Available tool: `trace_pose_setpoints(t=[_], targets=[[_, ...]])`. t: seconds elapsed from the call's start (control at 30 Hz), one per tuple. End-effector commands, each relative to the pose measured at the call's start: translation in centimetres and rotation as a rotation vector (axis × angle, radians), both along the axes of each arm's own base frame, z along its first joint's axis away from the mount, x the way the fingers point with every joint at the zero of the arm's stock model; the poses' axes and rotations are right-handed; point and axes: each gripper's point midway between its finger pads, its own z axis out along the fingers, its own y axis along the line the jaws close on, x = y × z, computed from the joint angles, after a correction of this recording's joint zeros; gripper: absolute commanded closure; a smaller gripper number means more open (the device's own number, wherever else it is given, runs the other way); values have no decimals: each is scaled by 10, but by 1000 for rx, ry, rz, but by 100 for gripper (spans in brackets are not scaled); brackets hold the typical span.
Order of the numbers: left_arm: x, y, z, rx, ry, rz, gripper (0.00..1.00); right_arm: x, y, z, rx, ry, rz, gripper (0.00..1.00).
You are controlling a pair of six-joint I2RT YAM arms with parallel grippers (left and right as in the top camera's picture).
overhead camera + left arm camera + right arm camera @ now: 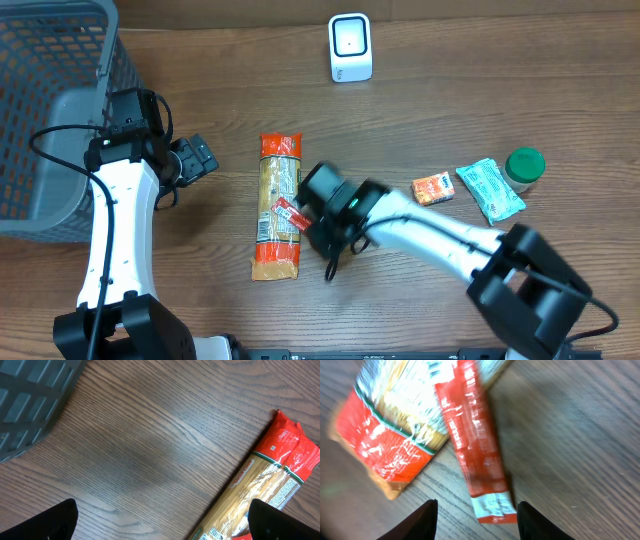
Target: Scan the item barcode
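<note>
The white barcode scanner [350, 47] stands at the table's far edge. A long spaghetti pack [278, 205] with red ends lies mid-table, and a small red sachet [290, 212] rests against its right side. My right gripper [308, 215] hovers over that sachet. In the right wrist view the sachet [472, 445] lies on the wood, one end over the spaghetti pack [390, 425]. Its white end sits between the open fingers of the right gripper [477, 503], touching neither. My left gripper [200, 158] is open left of the pack, holding nothing; the spaghetti pack [270, 480] shows beside its right finger.
A grey mesh basket [50, 110] fills the left rear corner, close behind my left arm. Behind the right arm lie a small orange packet [432, 188], a teal packet [490, 188] and a green-lidded jar [523, 168].
</note>
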Motion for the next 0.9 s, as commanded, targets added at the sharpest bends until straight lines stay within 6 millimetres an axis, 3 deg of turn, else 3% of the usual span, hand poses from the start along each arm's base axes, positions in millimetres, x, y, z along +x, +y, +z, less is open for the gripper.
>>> trace_pose_setpoints(t=[0.0,0.17,0.37,0.7,0.87], targets=[[0,1,1,4,-2,8,0,14,-3,11,-136,-253,8,47],[0,1,1,4,-2,8,0,20,3,20,-190,-411,6,48],[0,1,1,5,-1,8,0,18,3,17,-184,-394,8,49],[0,1,1,4,-2,8,0,7,6,-19,-208,-306,38,49],[0,1,1,4,-2,8,0,7,6,-23,-213,-304,43,53]])
